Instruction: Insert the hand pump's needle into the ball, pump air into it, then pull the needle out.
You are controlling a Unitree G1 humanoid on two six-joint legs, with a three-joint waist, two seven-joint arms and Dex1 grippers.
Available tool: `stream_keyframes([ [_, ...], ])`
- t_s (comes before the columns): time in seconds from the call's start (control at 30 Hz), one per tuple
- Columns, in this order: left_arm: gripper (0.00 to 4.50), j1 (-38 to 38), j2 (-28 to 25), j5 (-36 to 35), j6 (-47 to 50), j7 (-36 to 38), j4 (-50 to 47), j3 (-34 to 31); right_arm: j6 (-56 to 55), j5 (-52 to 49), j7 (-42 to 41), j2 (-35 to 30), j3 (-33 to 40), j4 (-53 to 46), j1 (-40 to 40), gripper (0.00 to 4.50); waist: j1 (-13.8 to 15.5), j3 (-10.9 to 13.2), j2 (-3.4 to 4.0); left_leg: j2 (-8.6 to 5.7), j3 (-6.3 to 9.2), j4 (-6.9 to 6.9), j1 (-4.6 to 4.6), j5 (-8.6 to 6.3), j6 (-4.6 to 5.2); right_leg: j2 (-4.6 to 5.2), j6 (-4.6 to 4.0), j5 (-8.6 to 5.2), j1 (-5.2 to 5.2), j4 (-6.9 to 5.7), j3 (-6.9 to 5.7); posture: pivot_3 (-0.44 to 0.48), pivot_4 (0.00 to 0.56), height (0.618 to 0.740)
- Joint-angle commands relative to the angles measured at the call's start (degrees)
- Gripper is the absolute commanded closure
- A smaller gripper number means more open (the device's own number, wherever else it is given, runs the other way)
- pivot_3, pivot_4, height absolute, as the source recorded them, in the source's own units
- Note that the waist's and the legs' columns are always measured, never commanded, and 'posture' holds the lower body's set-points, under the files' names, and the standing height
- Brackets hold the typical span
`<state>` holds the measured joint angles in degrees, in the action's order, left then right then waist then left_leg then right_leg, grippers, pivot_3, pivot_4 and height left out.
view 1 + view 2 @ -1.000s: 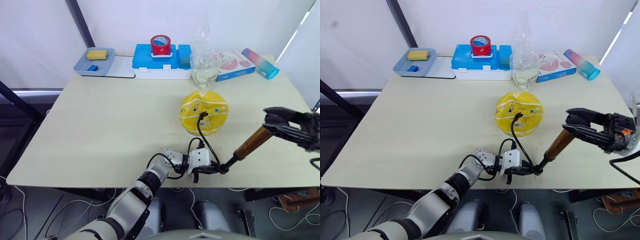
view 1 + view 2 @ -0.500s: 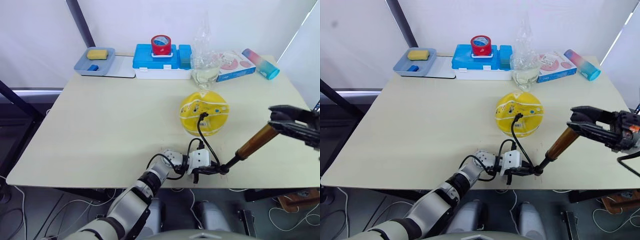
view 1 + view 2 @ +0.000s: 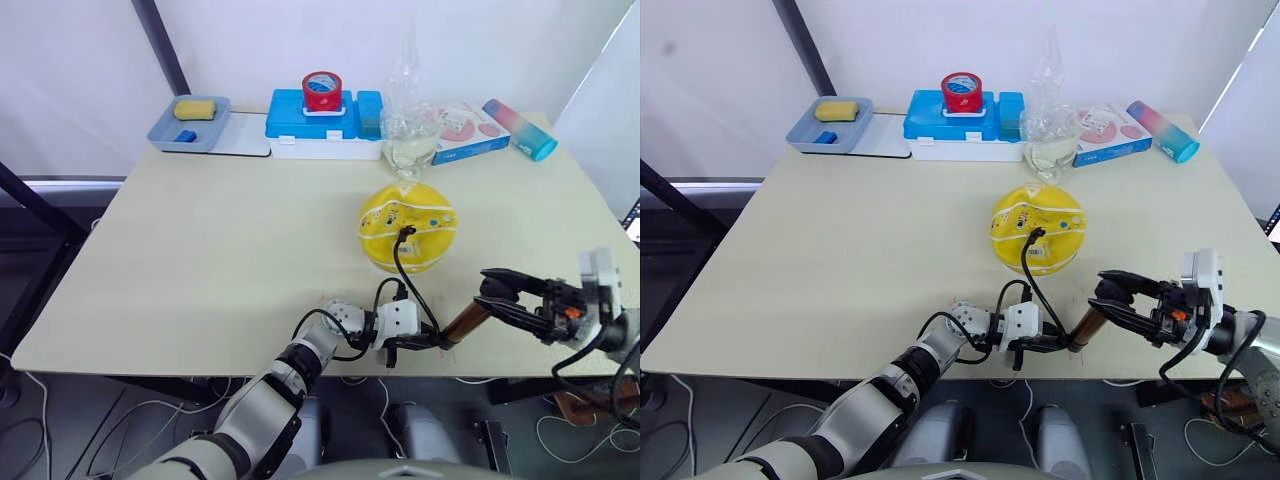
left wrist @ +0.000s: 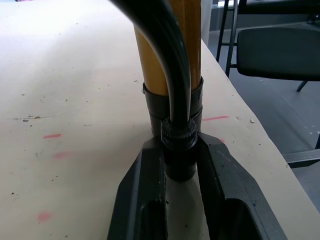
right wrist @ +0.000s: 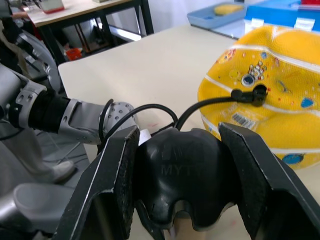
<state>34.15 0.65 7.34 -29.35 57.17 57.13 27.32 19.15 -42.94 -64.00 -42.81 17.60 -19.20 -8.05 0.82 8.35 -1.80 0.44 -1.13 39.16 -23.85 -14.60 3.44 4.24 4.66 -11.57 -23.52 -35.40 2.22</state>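
Note:
The yellow ball [image 3: 408, 225] lies right of the table's middle, dented on top. The needle's black fitting [image 3: 407, 231] sits in the ball's front face, and the metal tip is hidden inside. A thin black hose [image 3: 410, 285] curves from it down to the hand pump [image 3: 462, 322], which is held upright, leaning, by the front edge. My left gripper [image 3: 422, 342] is shut on the pump's black base cap [image 4: 178, 160]. At the other end, my right gripper [image 3: 492, 288] is shut on the black handle [image 5: 185, 170], close behind the short visible stretch of amber tube.
Along the back stand a grey tray [image 3: 190, 122] with a yellow sponge, a blue box [image 3: 322, 122] with a red tape roll [image 3: 321, 90] on it, a clear bag [image 3: 408, 130], a printed carton [image 3: 465, 128] and a pink-blue bottle [image 3: 520, 127]. The table's front edge [image 3: 200, 360] runs just before the pump.
My right gripper has pushed the handle down and left toward the base, so much less amber tube shows. The left gripper, ball and hose stay put.

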Motion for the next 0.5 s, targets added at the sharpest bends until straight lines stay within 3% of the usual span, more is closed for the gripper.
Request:
stream_keyframes([
  [0.03,4.12,-1.4,-1.0,3.0,1.1,0.4,3.5,1.2,-0.8,0.6,0.0,-0.5,2.4,0.8,-0.3,2.5,0.0,0.0,0.01,0.0,0.01,0.0,0.01,0.0,0.0,0.0,0.01,0.0,0.0,0.0,-0.01,0.0,0.15,0.739],
  [0.5,4.12,-1.2,-1.3,3.4,0.2,0.6,4.2,1.3,13.7,-16.3,0.3,-11.2,19.0,-3.6,1.7,2.5,0.1,0.1,0.17,-0.04,0.0,-0.02,-0.12,0.0,0.0,0.19,-0.02,0.01,-0.04,0.0,-0.12,0.0,0.15,0.739],
])
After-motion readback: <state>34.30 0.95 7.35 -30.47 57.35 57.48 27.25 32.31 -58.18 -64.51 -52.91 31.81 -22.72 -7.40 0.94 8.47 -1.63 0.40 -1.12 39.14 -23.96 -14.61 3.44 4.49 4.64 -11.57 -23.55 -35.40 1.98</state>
